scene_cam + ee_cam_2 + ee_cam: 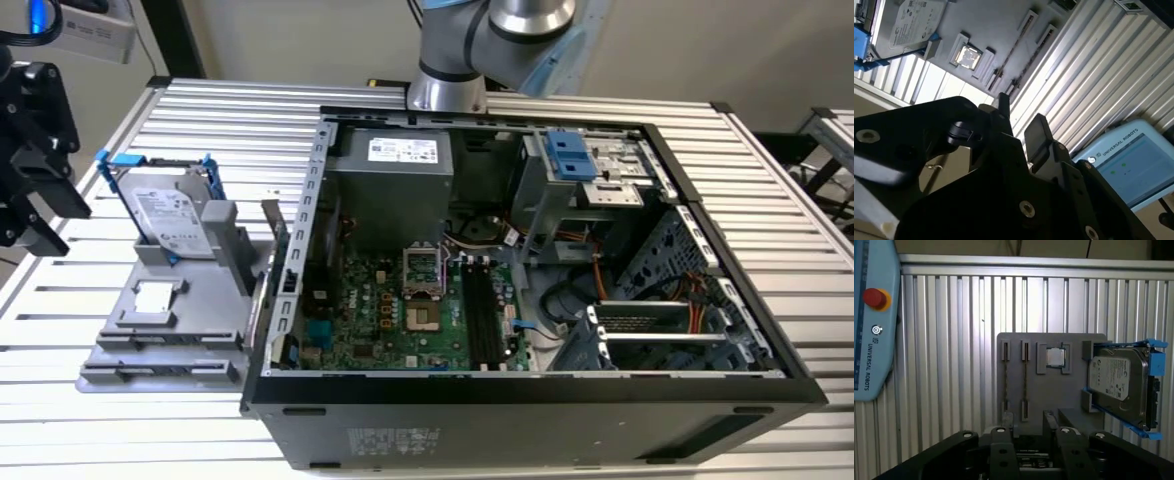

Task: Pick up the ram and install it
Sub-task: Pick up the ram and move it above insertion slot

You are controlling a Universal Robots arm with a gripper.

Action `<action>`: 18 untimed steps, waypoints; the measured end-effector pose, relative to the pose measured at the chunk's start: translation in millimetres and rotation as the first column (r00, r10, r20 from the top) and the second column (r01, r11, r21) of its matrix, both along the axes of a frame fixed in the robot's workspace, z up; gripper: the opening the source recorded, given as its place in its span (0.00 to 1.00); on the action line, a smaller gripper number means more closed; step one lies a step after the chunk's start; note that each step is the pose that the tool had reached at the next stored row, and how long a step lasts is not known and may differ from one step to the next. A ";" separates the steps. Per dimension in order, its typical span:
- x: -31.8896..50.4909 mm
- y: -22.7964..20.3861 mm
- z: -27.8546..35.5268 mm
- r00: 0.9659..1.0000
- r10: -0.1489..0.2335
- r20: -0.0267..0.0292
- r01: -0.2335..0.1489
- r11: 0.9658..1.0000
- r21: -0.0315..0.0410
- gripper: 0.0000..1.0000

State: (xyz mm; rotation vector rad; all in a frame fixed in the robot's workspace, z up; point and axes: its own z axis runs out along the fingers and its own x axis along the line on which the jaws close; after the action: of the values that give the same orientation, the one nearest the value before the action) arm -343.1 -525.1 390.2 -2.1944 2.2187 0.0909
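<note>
Item: gripper [1027, 426] – black, two fingers [1050, 421] standing well apart with nothing between them and nothing touched; the same empty gap shows in both wrist views. Item: ram [1025, 382] – a thin strip seen edge-on in the first wrist view, so its face is hidden. It stands on its long edge in the slotted brackets of a grey fixture [1054, 395], ahead of the gripper and apart from it. Its long axis runs straight away from the gripper, the near end toward the fingertips and the far end toward the edge of the desk [954, 365]; it lines up roughly with the gap between the fingers. Item: second strip [1005, 382], alike and parallel, in the neighbouring brackets just beside the ram. Item: processor chip [1055, 357], flat in a recess of the fixture, beside the ram's far end. Item: hard drive [1116, 382] in a blue frame, propped at a tilt beyond the chip, farther to the side from the gripper. Item: teach pendant [869, 320], pale blue, off to the gripper's other side. Item: computer case [534, 400], open in the exterior view, just beside the fixture; its motherboard [387, 310] carries long black slots [483, 315], which look bare.
</note>
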 end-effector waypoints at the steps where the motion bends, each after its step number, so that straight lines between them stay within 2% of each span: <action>1: 0.0 0.0 0.0 1.000 0.000 0.000 0.000 1.000 0.000 1.00; 14: 0.0 0.2 -3.9 1.000 0.010 -0.001 -0.010 1.000 -0.002 1.00; 18: 0.1 0.2 -8.6 1.000 0.010 -0.001 -0.010 1.000 -0.015 1.00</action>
State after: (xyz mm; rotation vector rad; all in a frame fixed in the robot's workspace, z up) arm -343.0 -524.9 381.6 -2.2140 2.2156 0.0756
